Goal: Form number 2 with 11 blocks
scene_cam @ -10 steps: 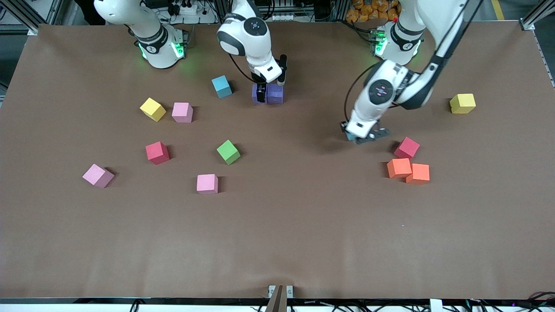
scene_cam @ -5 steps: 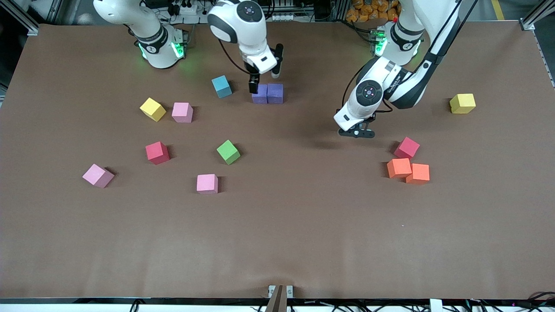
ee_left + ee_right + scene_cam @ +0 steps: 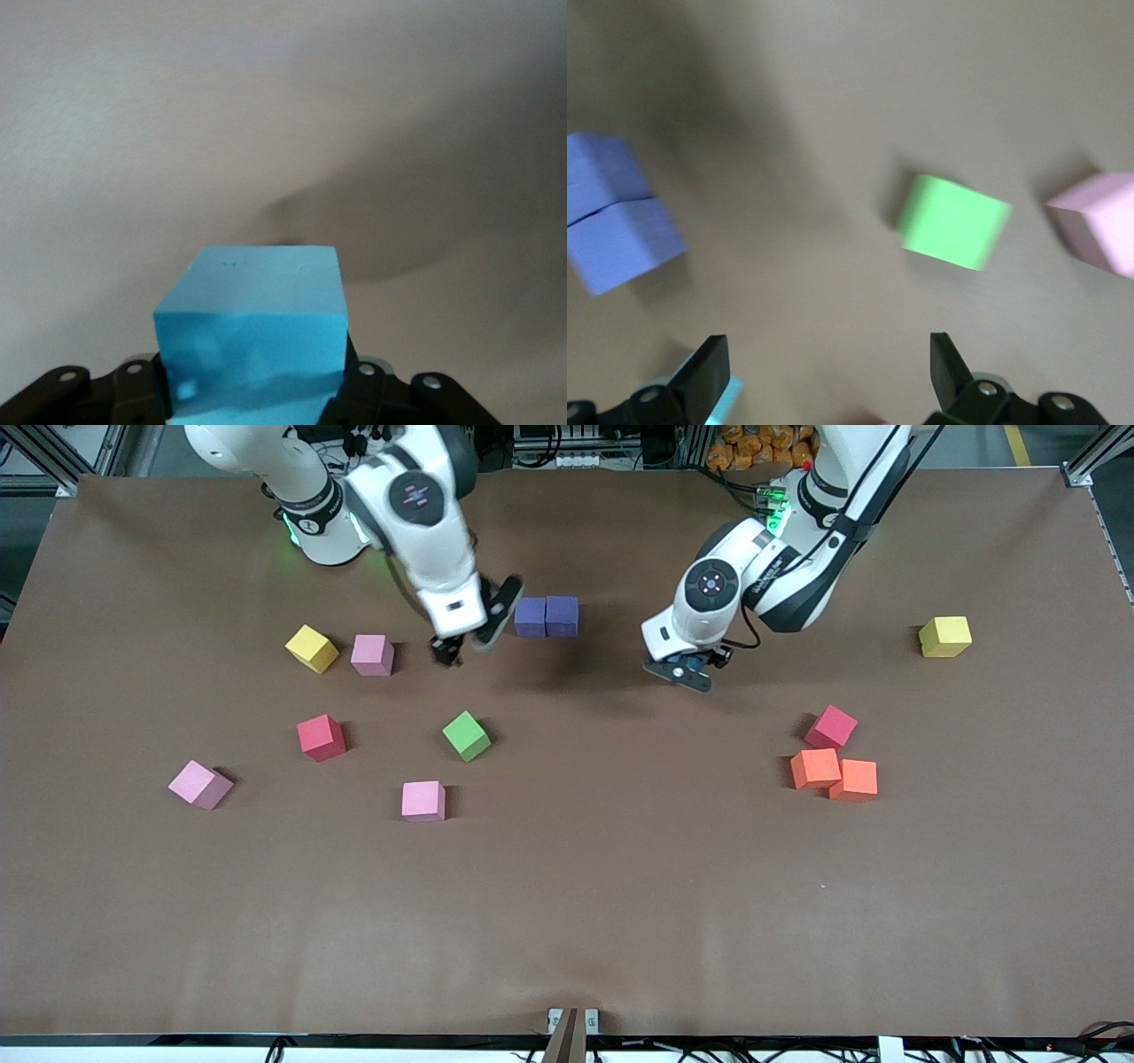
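The left gripper [image 3: 680,674] is shut tight on a light blue block [image 3: 252,332], up over bare table [image 3: 567,886] near the two purple blocks [image 3: 546,616], which touch side by side. The right gripper [image 3: 467,634] is wide open w/ nothing in it, over the table beside that pair.

Risk: the blue cube could bump the purple pair crooked if it comes down too close. Cubes look matte, maybe foam, w/ sharp square edges.
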Robot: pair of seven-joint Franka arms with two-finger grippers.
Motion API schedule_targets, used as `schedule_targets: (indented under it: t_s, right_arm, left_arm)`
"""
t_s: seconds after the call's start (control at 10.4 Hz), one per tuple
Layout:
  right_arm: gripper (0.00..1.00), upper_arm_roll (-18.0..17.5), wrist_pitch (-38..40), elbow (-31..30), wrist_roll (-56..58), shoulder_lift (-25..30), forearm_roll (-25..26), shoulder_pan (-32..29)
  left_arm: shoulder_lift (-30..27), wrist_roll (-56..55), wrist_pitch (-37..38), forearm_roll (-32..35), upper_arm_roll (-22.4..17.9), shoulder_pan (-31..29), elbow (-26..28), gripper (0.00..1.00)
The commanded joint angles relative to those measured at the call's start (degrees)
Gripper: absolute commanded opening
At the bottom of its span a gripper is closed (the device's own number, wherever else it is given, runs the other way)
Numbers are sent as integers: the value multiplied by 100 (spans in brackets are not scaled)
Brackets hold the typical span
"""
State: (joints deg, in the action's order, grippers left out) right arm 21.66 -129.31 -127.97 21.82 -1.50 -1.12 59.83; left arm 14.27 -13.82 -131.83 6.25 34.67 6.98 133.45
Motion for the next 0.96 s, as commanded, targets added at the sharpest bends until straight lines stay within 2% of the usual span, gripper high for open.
schedule_targets:
  t_s: [0.0, 0.1, 0.29, 0.48, 0.58, 0.77, 0.87]
  right_arm:
    - [100, 75, -67, 367, -134, -219, 130, -689]
    - [100, 84, -250, 412, -178, -237, 43, -1023]
    - [100, 75, -750, 465, -886, -534, -263, -1482]
    - [100, 75, -1234, 736, -1398, -1104, -1001, -1580]
    - [100, 75, -1550, 903, -1696, -1446, -1187, -1571]
    - [100, 66, -2418, 1124, -2137, -2123, -1206, -1501]
    - [100, 57, -2762, 1281, -2347, -2492, -1206, -1501]
  left_arm:
    - [-82, 353, 123, 1038, 354, 14, -4, 2]
    - [-73, 362, 123, 1559, 557, 75, -12, 2]
    - [-47, 502, 105, 2046, 708, 451, -21, 2]
    - [-12, 993, -226, 2047, 752, 541, -4, 2]
    - [75, 1056, -472, 2047, 761, 628, -4, 2]
    - [269, 1065, -737, 2091, 752, 997, -12, 1]
    - [391, 1100, -912, 2405, 743, 1111, -21, 2]
